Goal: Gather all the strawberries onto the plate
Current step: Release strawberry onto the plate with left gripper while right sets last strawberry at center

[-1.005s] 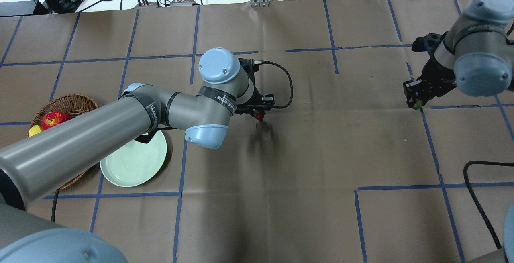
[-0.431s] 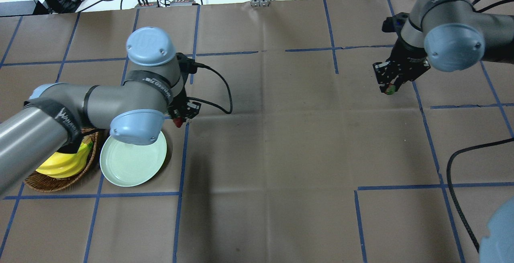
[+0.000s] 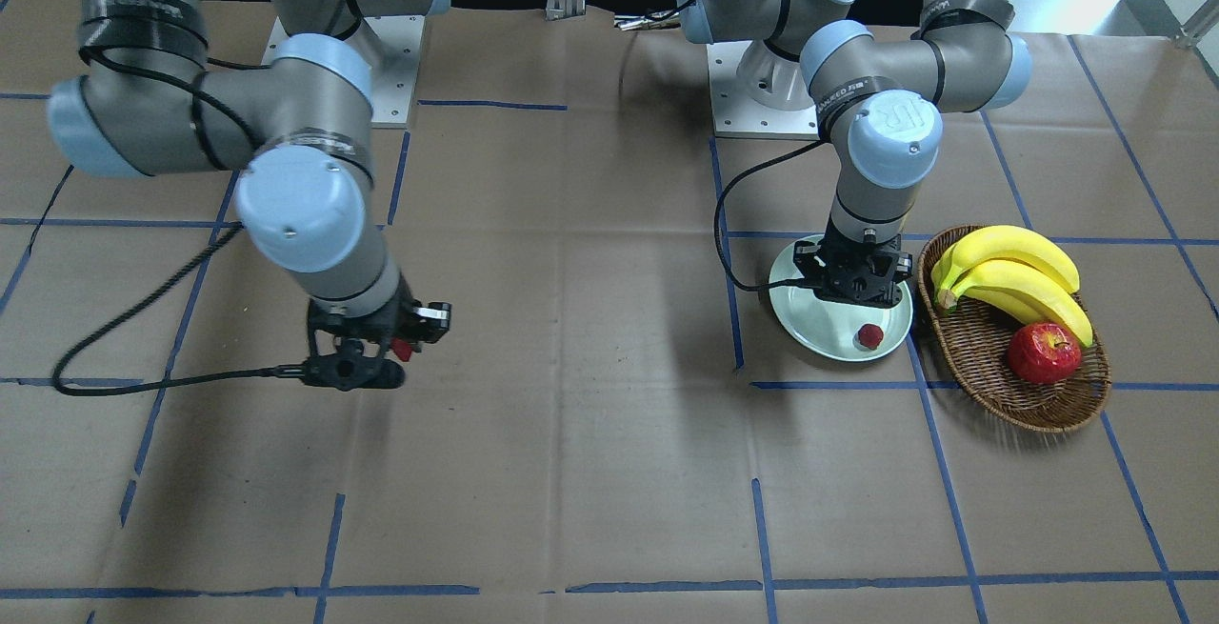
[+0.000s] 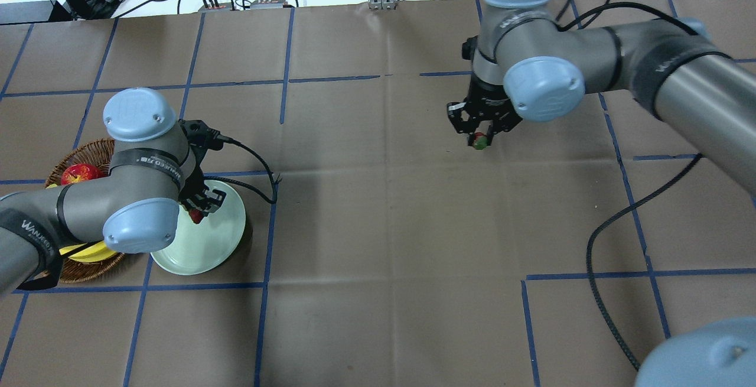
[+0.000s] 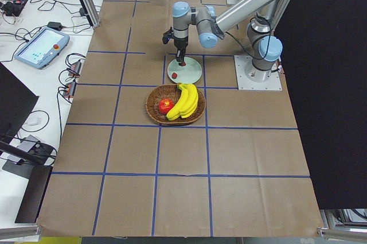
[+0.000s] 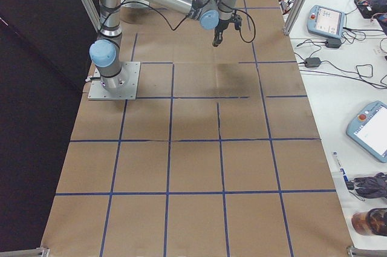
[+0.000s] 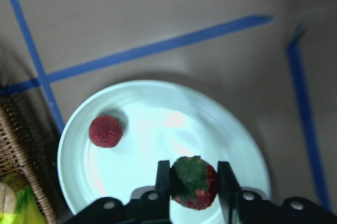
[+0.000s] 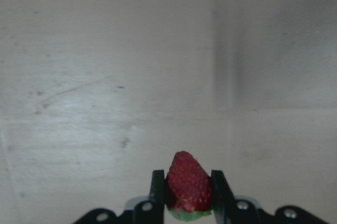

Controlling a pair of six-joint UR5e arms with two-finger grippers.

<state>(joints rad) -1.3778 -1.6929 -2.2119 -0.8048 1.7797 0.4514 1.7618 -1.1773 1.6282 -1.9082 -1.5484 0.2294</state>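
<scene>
The pale green plate (image 4: 207,251) lies next to the basket; it also shows in the front view (image 3: 809,329) and the left wrist view (image 7: 221,129). One strawberry (image 7: 105,131) lies on it, also seen in the front view (image 3: 869,335). My left gripper (image 4: 196,214) hangs just above the plate, shut on a second strawberry (image 7: 194,184) with its green top up. My right gripper (image 4: 479,139) is in the air over the far middle of the table, shut on a third strawberry (image 8: 189,184), which also shows from the front (image 3: 402,350).
A brown wicker basket (image 3: 1009,386) beside the plate holds a red apple (image 3: 1045,352) and bananas (image 3: 1009,271). Black cables trail from both wrists (image 4: 254,156). Brown paper with blue tape lines covers the table (image 4: 384,227).
My left arm has swung left from the table's middle to over the plate, carrying its strawberry. My right arm has moved left toward the middle with its strawberry.
</scene>
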